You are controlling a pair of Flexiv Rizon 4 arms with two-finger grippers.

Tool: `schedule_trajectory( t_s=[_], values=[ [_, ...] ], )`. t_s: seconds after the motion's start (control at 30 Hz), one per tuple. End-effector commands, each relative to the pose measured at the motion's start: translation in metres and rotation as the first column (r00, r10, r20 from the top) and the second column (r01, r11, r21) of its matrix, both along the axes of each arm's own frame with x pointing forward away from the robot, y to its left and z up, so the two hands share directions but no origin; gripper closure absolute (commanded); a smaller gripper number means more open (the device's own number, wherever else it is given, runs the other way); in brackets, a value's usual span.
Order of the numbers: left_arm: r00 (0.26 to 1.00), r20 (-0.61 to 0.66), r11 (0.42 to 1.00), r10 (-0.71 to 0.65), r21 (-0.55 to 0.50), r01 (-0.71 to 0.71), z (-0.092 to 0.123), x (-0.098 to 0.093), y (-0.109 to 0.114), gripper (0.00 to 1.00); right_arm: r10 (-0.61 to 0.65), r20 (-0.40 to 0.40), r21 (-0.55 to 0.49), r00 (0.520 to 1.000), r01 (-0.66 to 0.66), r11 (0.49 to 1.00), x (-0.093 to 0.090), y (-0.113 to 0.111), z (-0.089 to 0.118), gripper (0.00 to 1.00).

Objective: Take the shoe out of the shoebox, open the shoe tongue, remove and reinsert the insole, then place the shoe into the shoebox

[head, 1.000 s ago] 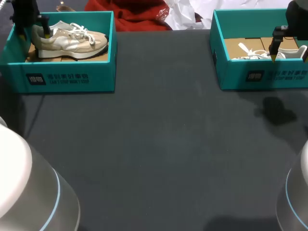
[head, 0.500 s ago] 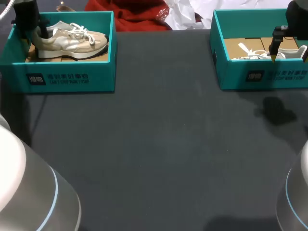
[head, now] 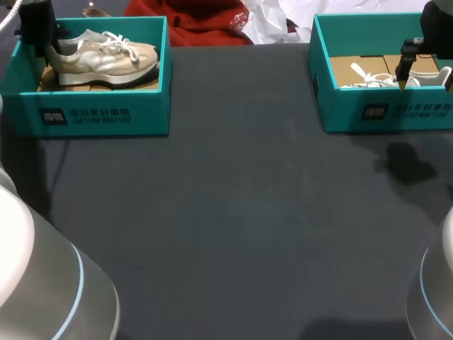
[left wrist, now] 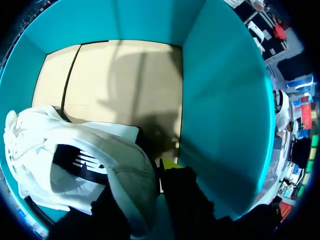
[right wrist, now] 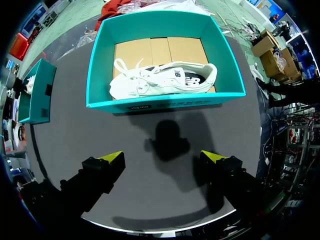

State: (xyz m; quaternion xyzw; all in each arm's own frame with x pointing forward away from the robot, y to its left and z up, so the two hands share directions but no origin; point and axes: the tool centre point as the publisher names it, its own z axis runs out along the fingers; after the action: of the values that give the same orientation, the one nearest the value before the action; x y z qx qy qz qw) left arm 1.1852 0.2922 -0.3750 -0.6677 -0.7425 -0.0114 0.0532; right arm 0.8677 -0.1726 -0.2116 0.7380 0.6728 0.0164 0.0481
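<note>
The left pincer (left wrist: 147,182) is clamped on the heel collar of the beige sneaker (head: 106,60), one finger on either side; the sneaker sits inside the teal left shoebox (head: 99,113), heel towards the box's left wall, toe pointing right; the right pincer (right wrist: 164,159) hangs with its yellow tips wide apart above the dark counter (head: 233,227), before the teal right shoebox (right wrist: 165,104); a white sneaker (right wrist: 165,80) stands upright in that box.
</note>
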Motion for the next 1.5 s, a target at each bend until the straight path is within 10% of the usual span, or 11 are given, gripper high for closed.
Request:
schedule_trajectory(
  t_s=[0.03,1.0,1.5],
  values=[
    [1.000,-0.005,1.000,-0.001,-0.013,0.001,0.006,0.004,0.004,1.00,0.000,0.001,0.000,1.000,0.000,1.000,-0.001,0.000,0.000,0.00],
    [0.989,0.150,0.999,-0.010,-0.035,0.016,0.172,-0.020,-0.006,1.00,0.000,0.001,0.000,1.000,0.000,1.000,-0.001,0.000,0.000,0.00],
    [0.973,0.232,0.997,-0.018,0.071,0.002,0.235,-0.096,-0.026,1.00,0.000,0.001,0.000,1.000,0.000,1.000,-0.001,0.000,0.000,0.00]
  ],
)
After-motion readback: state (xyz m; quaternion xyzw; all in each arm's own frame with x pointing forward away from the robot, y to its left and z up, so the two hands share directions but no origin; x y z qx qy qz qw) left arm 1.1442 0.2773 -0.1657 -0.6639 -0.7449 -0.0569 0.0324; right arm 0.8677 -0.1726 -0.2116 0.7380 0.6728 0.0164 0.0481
